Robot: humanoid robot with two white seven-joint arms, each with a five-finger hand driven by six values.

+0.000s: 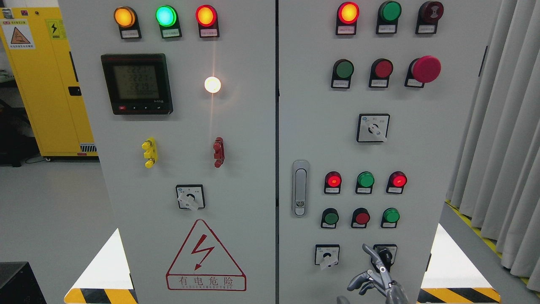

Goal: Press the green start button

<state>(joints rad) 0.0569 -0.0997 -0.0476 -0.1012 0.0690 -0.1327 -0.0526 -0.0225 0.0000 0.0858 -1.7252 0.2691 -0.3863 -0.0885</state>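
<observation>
My right hand (373,272) rises from the bottom edge in front of the right cabinet door. Its index finger (371,254) points up and the other fingers are curled, holding nothing. The fingertip is beside a black rotary switch (386,254), which the hand partly hides. In the row just above sit a dark green button (331,218), a red button (362,218) and a brighter green button (391,215); the fingertip is below them and apart. Another green button (344,69) sits high on the same door. My left hand does not show.
A big red mushroom stop button (426,69) juts out at the upper right. A door handle (300,188) sits at the right door's left edge. Another selector switch (327,255) is left of my hand. Grey curtains (506,139) hang at the right, a yellow cabinet (46,84) stands far left.
</observation>
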